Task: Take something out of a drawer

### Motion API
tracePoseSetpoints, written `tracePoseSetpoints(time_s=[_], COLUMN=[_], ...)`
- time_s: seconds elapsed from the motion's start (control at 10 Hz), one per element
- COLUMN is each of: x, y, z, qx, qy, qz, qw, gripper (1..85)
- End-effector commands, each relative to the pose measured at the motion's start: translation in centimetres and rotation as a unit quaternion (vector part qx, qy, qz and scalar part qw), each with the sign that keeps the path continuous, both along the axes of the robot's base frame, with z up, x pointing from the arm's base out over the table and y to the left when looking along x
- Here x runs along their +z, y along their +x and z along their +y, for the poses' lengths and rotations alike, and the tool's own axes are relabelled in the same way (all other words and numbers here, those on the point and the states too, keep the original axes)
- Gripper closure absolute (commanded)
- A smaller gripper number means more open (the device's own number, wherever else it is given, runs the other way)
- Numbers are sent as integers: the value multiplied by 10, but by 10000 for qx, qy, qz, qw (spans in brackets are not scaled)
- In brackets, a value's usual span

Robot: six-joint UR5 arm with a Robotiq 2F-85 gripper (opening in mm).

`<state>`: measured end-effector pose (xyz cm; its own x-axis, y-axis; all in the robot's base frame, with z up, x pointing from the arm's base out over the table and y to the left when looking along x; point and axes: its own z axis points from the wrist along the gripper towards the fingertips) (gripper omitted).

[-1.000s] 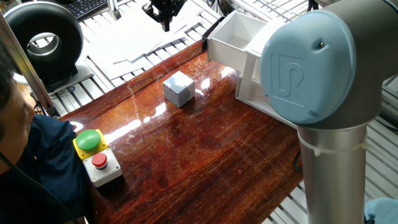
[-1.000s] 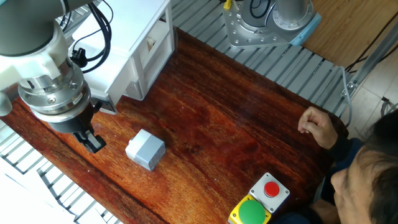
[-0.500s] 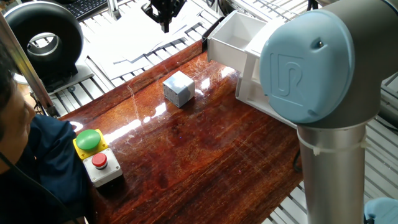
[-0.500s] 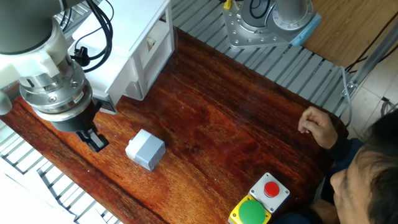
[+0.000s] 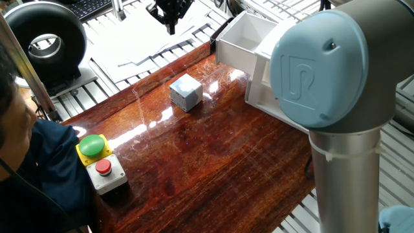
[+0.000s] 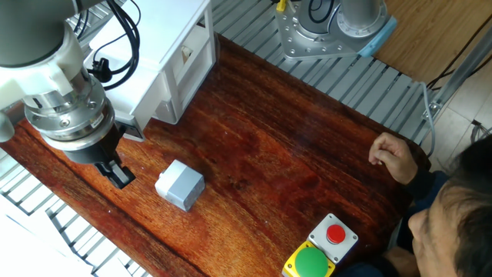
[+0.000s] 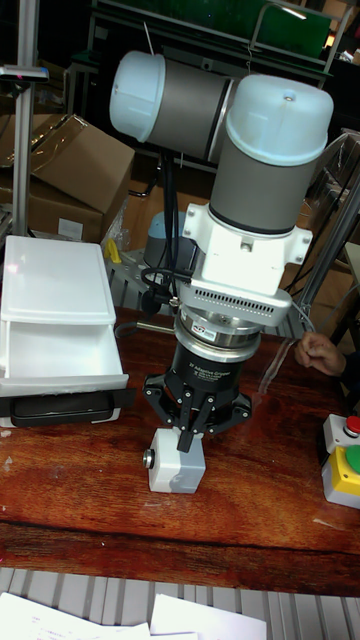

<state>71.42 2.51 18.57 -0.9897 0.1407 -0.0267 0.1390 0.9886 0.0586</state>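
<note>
While the claw hangs above the worktop with its dark fingers pressed together and nothing between them, the pale grey-white cube sits on the wood just beside it, apart from the fingertips. In the tall fixed view the claw stands right above and in front of the cube; the other fixed view shows a gap of bare wood between the two. The cube rests flat on one face, outside the drawer.

That drawer, the upper one of the white cabinet, is pulled out, and its white inside shows nothing in the part that can be seen. The dark shape on its front is a black handle.

At the near edge of the worktop, well apart from the cube, stands the grey button box with a green and a red button. A person's hand lies at the worktop's edge.
</note>
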Motion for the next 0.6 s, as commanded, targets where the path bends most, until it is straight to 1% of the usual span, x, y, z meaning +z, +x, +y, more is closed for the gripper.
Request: tracePoseSetpoints(time_s=[0.0,0.5], x=[1,3], y=[1,2], z=[3,3], qx=[-19,-27], qy=[79,117], qz=[-14,-14], qw=[10000,9999], gripper=[847,847])
